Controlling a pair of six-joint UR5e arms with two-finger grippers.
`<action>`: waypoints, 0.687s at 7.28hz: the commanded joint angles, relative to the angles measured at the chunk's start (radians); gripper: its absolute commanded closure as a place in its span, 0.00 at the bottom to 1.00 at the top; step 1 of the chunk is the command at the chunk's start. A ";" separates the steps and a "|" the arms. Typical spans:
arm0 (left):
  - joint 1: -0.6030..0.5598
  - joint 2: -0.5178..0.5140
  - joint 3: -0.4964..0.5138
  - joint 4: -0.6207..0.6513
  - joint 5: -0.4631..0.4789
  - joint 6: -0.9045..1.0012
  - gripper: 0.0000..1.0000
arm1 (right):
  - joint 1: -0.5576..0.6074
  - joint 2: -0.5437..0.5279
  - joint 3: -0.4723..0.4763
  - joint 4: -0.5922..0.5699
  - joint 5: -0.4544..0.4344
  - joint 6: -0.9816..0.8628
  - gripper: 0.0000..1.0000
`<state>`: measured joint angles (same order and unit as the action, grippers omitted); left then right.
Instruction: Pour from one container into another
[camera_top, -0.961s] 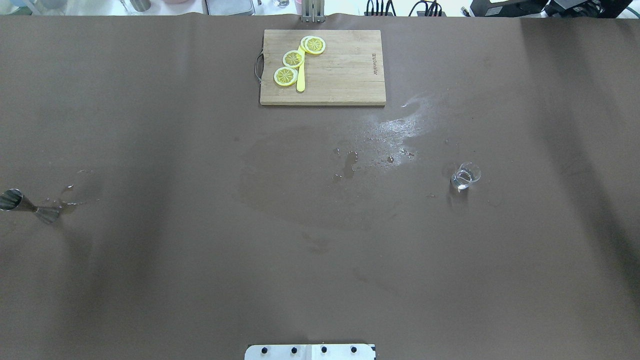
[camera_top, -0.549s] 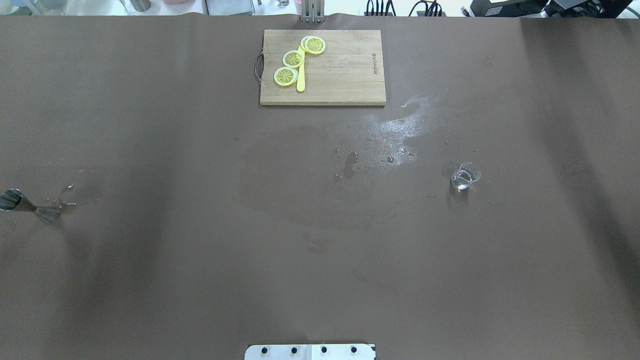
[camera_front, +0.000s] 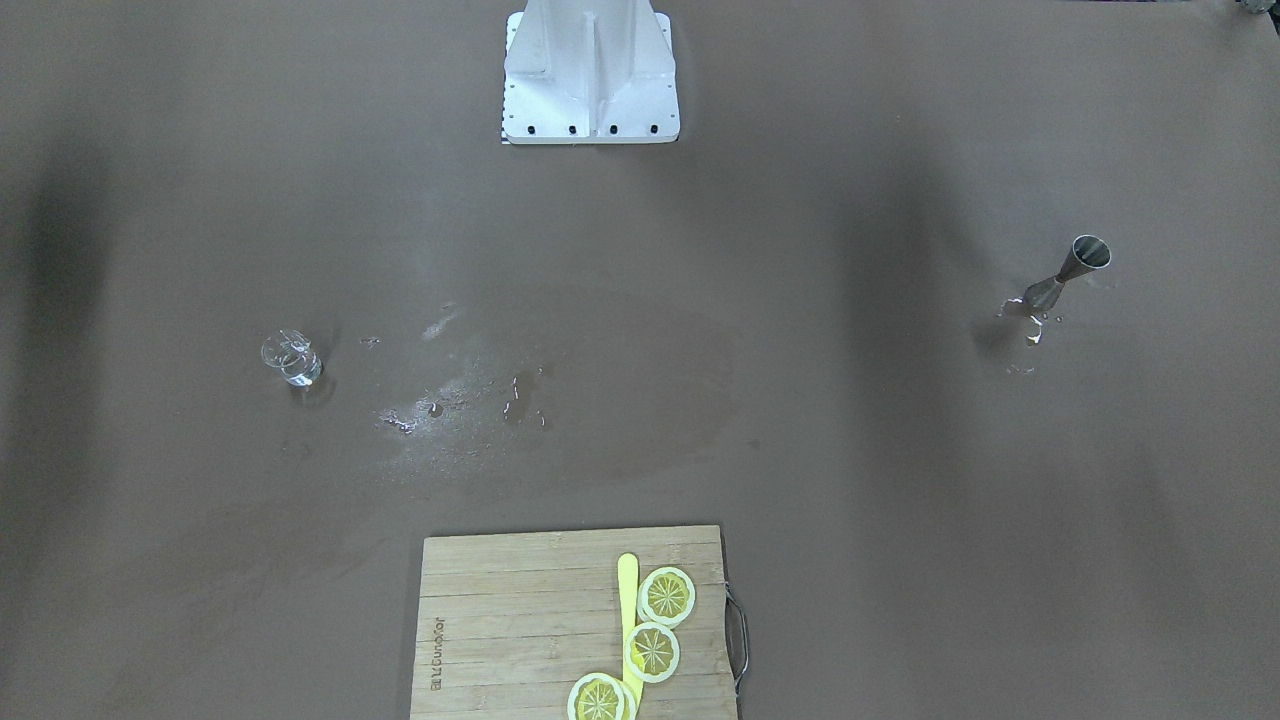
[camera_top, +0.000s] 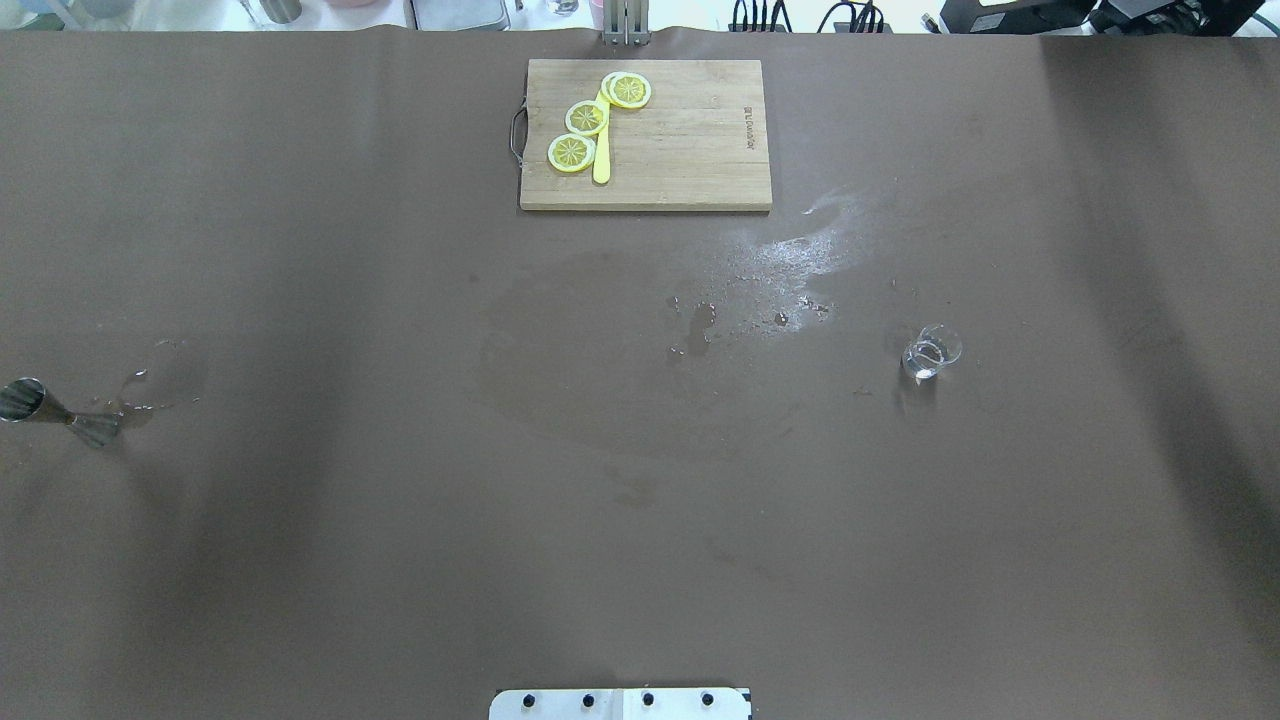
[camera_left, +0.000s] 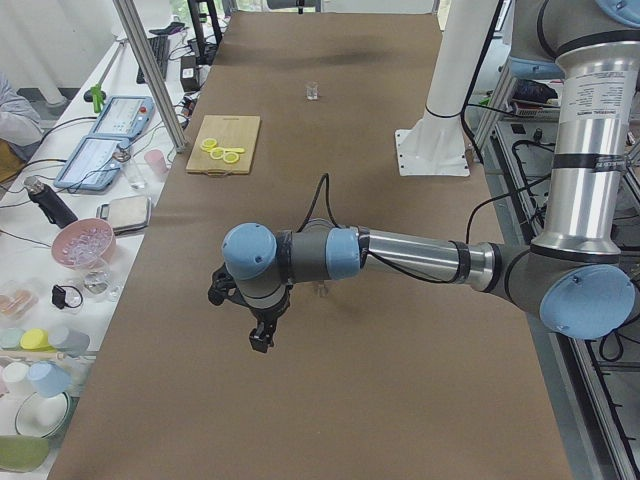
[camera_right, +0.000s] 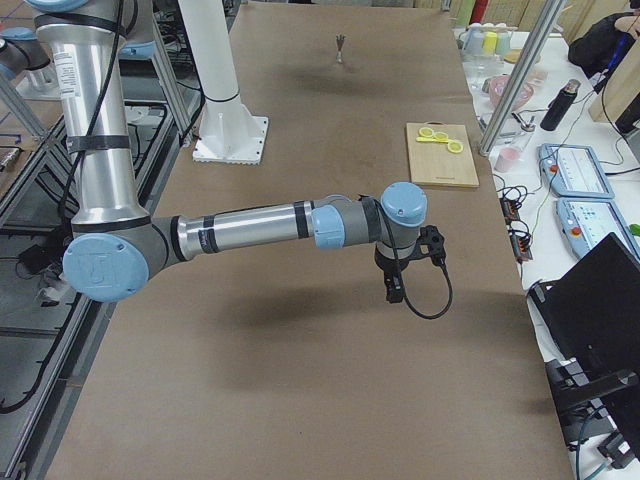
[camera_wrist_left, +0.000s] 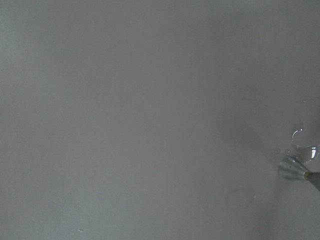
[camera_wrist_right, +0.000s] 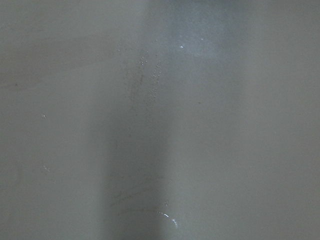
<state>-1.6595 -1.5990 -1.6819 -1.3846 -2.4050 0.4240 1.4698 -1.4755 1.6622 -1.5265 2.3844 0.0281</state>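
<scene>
The left arm (camera_left: 400, 256) reaches out level over the brown table (camera_top: 400, 520). Its wrist is bent so that the left gripper (camera_left: 261, 338) hangs pointing down, clear of the surface; it cannot be told whether its fingers are apart or together. The right arm (camera_right: 250, 226) stretches out the same way, with the right gripper (camera_right: 394, 290) pointing down and its fingers equally unreadable. The metal jigger (camera_top: 48, 408) stands upright on the robot's far left, beside small water drops. The glass beaker (camera_top: 931, 354) stands upright well apart, on the right side, near a wet patch (camera_top: 790, 255).
</scene>
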 joint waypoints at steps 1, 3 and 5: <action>0.009 0.066 -0.002 -0.341 -0.028 -0.004 0.02 | -0.040 0.007 -0.013 0.130 0.012 -0.002 0.00; 0.076 0.181 0.007 -0.770 -0.074 -0.010 0.02 | -0.134 0.007 -0.036 0.312 0.012 0.001 0.00; 0.108 0.206 0.047 -1.069 -0.068 -0.080 0.02 | -0.198 0.009 -0.083 0.505 0.010 0.001 0.00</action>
<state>-1.5771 -1.4186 -1.6533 -2.2584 -2.4741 0.3983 1.3168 -1.4666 1.6090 -1.1486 2.3957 0.0298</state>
